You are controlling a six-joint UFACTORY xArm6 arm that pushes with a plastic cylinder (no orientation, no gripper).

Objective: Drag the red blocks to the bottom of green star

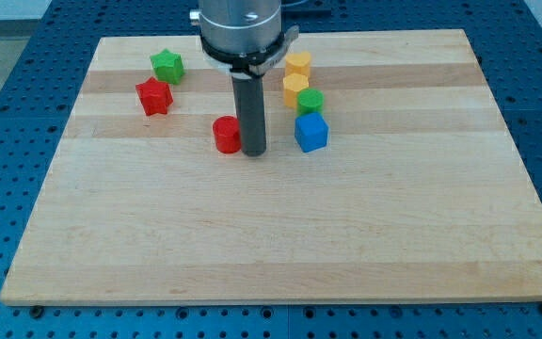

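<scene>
The green star (167, 66) sits near the board's top left. A red star-shaped block (154, 96) lies just below it and slightly to the left, close but apart. A red cylinder (226, 135) stands toward the board's middle. My tip (253, 151) is down on the board right against the red cylinder's right side. The rod and its mount rise above it and hide the blue house-shaped block seen earlier.
To the tip's right stands a column of blocks: a yellow block (297, 64), a second yellow block (295, 88), a green cylinder (310, 102) and a blue cube (311, 132). The wooden board (280, 235) lies on a blue perforated table.
</scene>
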